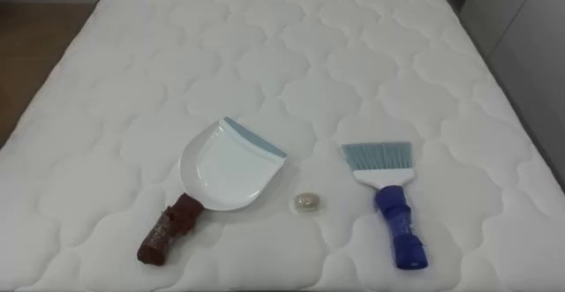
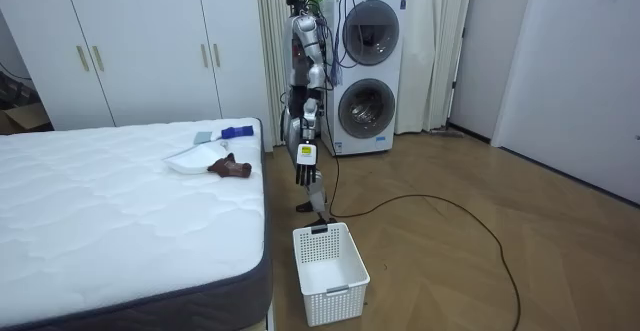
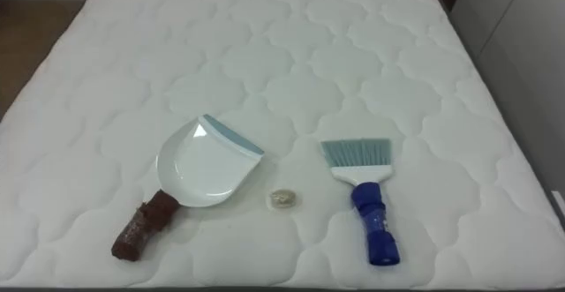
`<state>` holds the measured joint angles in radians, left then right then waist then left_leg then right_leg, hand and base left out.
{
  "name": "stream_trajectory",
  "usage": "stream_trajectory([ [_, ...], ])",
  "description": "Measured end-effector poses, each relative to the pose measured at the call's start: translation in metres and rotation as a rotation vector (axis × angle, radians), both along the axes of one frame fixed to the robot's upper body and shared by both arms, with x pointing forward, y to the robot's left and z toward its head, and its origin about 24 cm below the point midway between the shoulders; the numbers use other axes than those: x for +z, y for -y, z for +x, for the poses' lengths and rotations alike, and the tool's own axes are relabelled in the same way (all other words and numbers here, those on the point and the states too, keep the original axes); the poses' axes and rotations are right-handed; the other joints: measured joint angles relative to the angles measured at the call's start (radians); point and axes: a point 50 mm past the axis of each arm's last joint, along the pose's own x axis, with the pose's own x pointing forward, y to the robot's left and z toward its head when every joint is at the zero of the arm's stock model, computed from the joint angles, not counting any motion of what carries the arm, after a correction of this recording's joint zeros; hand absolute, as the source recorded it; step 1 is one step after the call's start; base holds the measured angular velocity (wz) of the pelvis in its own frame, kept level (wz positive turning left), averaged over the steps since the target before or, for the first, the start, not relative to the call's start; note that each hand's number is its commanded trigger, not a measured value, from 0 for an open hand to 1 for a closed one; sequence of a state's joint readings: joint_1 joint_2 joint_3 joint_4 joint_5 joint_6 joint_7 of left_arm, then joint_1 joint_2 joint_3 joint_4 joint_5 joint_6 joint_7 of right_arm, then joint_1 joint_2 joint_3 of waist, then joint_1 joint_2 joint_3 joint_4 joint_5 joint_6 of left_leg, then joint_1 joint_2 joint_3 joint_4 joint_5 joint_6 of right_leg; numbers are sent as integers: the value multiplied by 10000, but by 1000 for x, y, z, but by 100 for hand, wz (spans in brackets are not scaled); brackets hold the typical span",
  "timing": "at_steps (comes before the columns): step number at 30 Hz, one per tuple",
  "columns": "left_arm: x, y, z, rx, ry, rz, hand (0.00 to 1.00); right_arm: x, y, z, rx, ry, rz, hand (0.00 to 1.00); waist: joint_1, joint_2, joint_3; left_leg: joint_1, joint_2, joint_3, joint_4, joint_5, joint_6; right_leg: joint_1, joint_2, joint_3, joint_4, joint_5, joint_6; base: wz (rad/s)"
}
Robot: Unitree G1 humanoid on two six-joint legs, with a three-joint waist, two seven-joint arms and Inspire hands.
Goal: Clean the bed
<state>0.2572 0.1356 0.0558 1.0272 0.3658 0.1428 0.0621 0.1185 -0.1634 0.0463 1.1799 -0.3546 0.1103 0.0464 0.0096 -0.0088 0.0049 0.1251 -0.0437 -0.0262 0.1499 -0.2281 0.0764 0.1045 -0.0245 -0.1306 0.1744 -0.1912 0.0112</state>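
fingers: those of the left hand [image 2: 310, 174] are being held loose and pointing down, with nothing being gripped.
left hand: is being hung at the robot's side, just off the bed's edge, on the side nearer the room camera.
robot: is being seen standing upright at the side of the bed [image 1: 265, 27], with the stacked washing machines [image 2: 370, 106] behind it.
dustpan [image 1: 231, 164]: white, is being rested flat on the mattress, brown handle toward the robot, blue lip away from it.
scrap [image 1: 306, 202]: small and pale, is being shown lying between dustpan and brush, touching neither.
brush [image 1: 388, 195]: blue handle toward the robot, bristles pointing away, to the right of the scrap.
basket [image 2: 330, 271]: white, is being shown standing on the floor by the bed's near corner.
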Motion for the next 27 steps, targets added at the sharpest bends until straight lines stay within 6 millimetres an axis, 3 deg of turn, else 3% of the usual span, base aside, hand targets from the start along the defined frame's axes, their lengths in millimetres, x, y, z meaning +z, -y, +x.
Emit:
stream_trajectory([
  [11,0,0,4,-56,254,148,0,1,0,2,89,298,-132,0,-22,-37,36,39,10,-37,-3,-11,-5,-2,6,4,96,0,-2,0],
  [17,4,-7,7,58,770,1052,0,1,2,3,-20,541,-410,0,-16,-65,38,70,-3,-75,25,-10,-5,84,-16,-89,107,0,-2,4],
  [22,12,-15,23,314,2070,2218,0,2,2,8,-25,933,-533,0,-15,-43,24,18,-13,-145,53,-10,-5,74,-23,-106,75,0,-2,1],
  [27,33,-20,66,169,4679,3214,0,4,3,17,-165,1548,-437,0,-9,-18,1,-219,-30,-142,165,-8,-6,-42,-30,-172,-51,12,-11,2],
])
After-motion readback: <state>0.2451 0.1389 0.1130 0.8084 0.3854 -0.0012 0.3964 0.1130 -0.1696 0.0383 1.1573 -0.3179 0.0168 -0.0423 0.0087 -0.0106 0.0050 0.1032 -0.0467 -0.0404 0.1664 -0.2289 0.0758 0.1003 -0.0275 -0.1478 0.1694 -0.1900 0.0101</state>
